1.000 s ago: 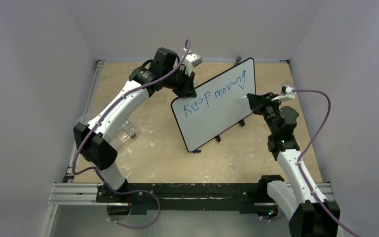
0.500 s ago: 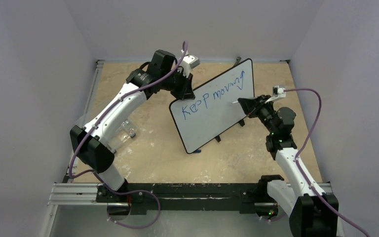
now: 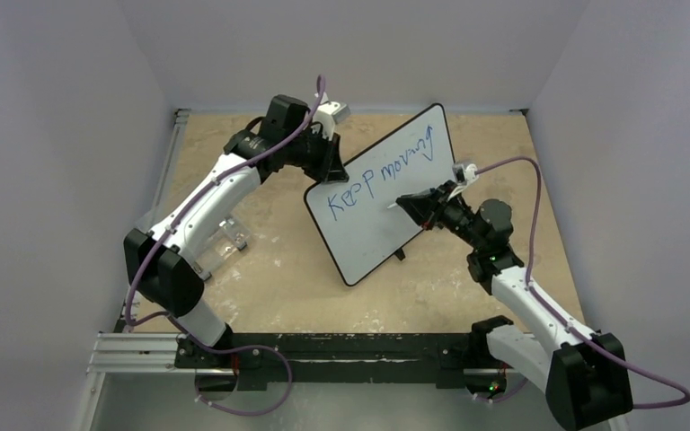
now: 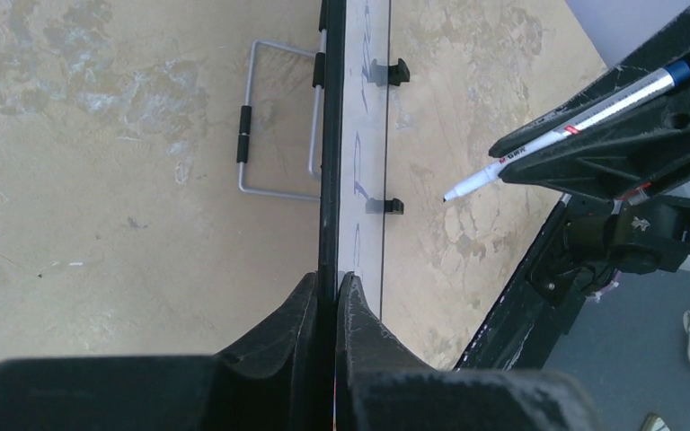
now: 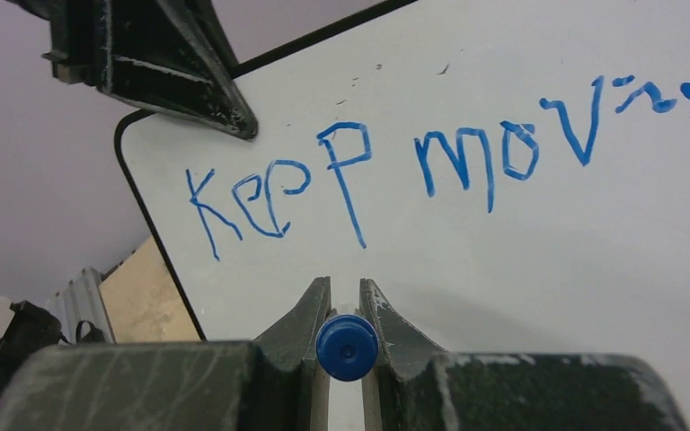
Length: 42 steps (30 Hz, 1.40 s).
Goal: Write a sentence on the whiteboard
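Right gripper (image 5: 344, 289) is clamped on the marker (image 5: 346, 347), tip aimed straight ahead. The whiteboard (image 3: 368, 238) is faced just beyond the tip, not touched, long axis across the jaws. The sentence (image 5: 349, 193) is written above. Board corner up-left is pinched by the left gripper (image 4: 330, 285).

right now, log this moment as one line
left gripper: shut on whiteboard edge | right gripper: shut on marker | sentence: "Keep moving" written | tip: off board, under first line
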### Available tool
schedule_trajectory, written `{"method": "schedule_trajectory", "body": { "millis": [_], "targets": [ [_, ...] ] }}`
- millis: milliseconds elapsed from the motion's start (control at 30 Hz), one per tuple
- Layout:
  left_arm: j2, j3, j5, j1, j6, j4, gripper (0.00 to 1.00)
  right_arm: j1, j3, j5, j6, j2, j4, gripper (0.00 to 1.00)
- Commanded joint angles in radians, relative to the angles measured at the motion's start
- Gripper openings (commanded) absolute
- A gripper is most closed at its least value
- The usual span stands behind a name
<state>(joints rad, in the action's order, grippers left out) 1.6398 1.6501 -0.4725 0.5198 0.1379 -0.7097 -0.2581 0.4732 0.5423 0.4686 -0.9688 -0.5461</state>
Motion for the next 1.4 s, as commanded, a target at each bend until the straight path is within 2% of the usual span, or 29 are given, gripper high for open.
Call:
{"method": "schedule_trajectory", "body": {
  "millis": [0, 133, 267, 600, 867, 1100, 1367],
  "targets": [
    [-0.044, -0.056, 0.172, -0.045, -0.014, 0.009, 0.0, -0.049, -0.05, -0.009, -0.053, 0.025, -0.129, 0.0],
    [-0.042, -0.067, 0.178, -0.049, -0.012, 0.011, 0.0, -0.119, -0.082, -0.044, -0.074, 0.002, -0.21, 0.0],
    [-0.026, -0.062, 0.174, -0.052, -0.003, 0.003, 0.0, -0.231, -0.104, -0.149, -0.169, 0.005, -0.242, 0.0],
    [-0.009, -0.085, 0.167, -0.094, -0.005, 0.005, 0.0, -0.328, -0.17, -0.163, -0.193, -0.038, -0.405, 0.0],
    [0.015, -0.107, 0.081, -0.129, -0.02, 0.055, 0.0, -0.445, -0.165, -0.278, -0.247, -0.127, -0.47, 0.0],
    [0.018, -0.119, 0.083, -0.129, -0.019, 0.068, 0.0, -0.499, -0.153, -0.317, -0.276, -0.204, -0.536, 0.0],
    [0.017, -0.124, 0.089, -0.129, -0.019, 0.072, 0.0, -0.508, -0.126, -0.352, -0.295, -0.263, -0.553, 0.0]
  ]
}}
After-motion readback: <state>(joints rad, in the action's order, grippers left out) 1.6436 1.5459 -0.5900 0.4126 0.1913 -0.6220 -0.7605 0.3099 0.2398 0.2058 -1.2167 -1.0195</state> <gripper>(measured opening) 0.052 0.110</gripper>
